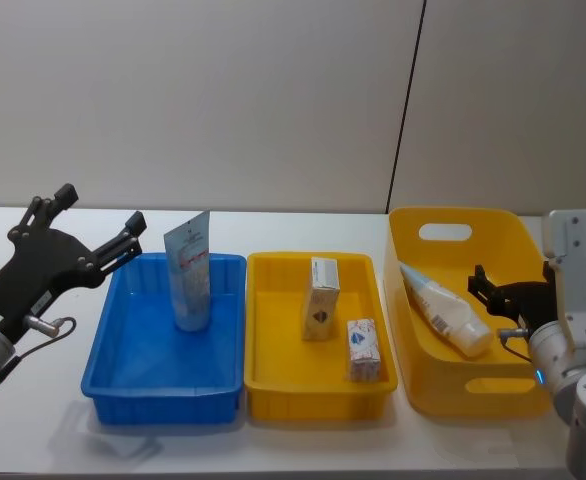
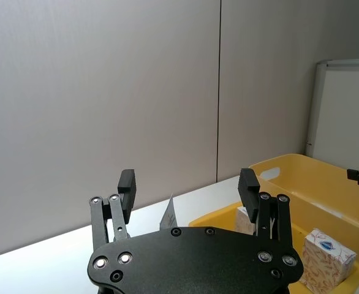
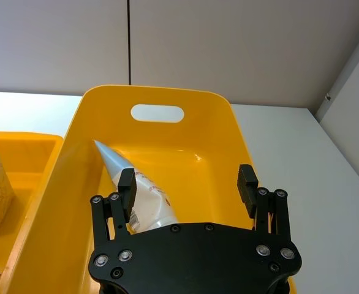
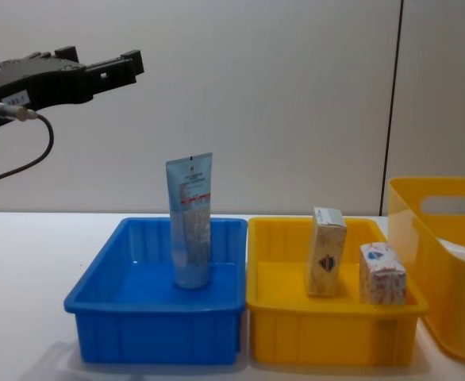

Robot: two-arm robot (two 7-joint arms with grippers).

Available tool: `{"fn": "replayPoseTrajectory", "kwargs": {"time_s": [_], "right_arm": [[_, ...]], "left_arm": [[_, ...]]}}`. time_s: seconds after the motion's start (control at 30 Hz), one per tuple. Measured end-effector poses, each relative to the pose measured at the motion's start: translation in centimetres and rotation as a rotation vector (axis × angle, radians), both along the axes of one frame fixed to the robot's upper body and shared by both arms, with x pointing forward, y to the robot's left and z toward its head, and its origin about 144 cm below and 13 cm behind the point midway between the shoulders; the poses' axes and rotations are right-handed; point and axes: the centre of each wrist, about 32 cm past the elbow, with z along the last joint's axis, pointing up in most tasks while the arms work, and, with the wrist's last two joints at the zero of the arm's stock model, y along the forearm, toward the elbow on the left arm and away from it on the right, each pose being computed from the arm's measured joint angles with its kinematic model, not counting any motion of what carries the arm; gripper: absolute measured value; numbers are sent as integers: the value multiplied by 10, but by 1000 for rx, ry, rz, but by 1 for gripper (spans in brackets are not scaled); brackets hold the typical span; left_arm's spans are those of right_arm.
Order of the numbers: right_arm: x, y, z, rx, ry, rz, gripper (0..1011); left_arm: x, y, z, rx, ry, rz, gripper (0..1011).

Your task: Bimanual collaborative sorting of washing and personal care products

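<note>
1. Washing and personal care products sit in three bins from the head view. A bluish tube (image 1: 190,270) stands in the blue tray (image 1: 108,330). A cream carton (image 1: 321,298) and a small carton (image 1: 362,350) stand in the middle yellow tray (image 1: 313,410). A pale tube (image 1: 445,310) lies in the yellow basket (image 1: 453,218). The left gripper (image 1: 103,208) hangs beyond the blue tray's left side. The right gripper (image 1: 483,288) hovers at the basket's right side.
2. Left wrist view: the left gripper (image 2: 187,184) has its jaws spread wide with nothing between them. The small carton (image 2: 329,260) shows beyond it.
3. Right wrist view: the right gripper (image 3: 187,180) is wide open too and empty, poised over the pale tube (image 3: 139,190). The tube's long axis runs diagonally across the basket (image 3: 158,92), with its tapered end towards the far left corner.
4. Chest view: the left gripper (image 4: 105,63) is high above the table. The bluish tube (image 4: 191,222) has its long axis near vertical, crimped end up.
5. To my eye, the pale tube is the next pick. The right gripper needs to drop and close across the tube's width, not along it.
</note>
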Motion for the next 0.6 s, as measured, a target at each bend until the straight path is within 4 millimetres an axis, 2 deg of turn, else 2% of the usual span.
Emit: {"fn": "replayPoseTrajectory", "kwargs": {"time_s": [0.27, 0.6], "right_arm": [[-4, 0, -1, 2, -10, 16, 1002], [-28, 5, -11, 31, -66, 144, 1002]], "left_arm": [[-1, -4, -2, 13, 10, 10, 1001], [-9, -30, -18, 109, 70, 77, 1001]]}}
